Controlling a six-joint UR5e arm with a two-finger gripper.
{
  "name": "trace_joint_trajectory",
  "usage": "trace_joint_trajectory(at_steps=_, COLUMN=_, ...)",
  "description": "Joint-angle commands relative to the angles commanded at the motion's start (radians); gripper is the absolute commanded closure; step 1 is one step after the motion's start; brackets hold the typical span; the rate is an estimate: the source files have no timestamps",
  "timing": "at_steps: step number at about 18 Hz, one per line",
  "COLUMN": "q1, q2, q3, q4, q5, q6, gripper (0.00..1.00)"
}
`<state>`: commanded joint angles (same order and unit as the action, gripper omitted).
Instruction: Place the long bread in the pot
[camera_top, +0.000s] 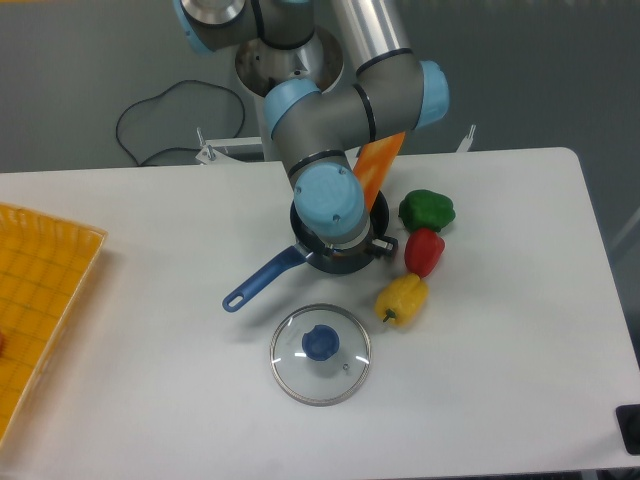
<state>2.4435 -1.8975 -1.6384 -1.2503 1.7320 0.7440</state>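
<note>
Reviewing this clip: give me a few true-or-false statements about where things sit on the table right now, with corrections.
1. The glass lid is on the pot. False: it lies on the table in front of the pot.
2. The long bread sticks up tilted behind the arm's wrist. True.
3. The yellow pepper sits inside the orange tray. False: it is on the table right of the lid.
4. The red pepper lies between the green pepper and the yellow one. True.

You see the robot arm's wrist (325, 200) right over the pot (345, 262), hiding the gripper, with the long bread (378, 162) poking up tilted behind it, and a green pepper (427, 210), red pepper (424, 251), yellow pepper (401, 298) and glass lid (320, 353) nearby.
</note>
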Motion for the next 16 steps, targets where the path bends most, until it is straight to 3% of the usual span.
trace_joint_trajectory(at_steps=4, q1=0.011, q2=-0.006, q3=0.074, q4=0.014, q5=-0.029, q6=0.006, gripper=0.0)
trace_joint_trajectory(at_steps=9, q1=0.048, q2=-0.006, q3=0.103, q4=0.037, q5=-0.043, q6=0.029, gripper=0.0)
trace_joint_trajectory(at_steps=14, q1=0.098, q2=-0.003, q3=0.118, q4=0.035, q5=-0.109, q6=0.294, gripper=0.0)
trace_joint_trajectory(at_steps=16, q1=0.106, q2=-0.002, q3=0.118, q4=0.026, q5=-0.126, q6=0.342, gripper=0.0)
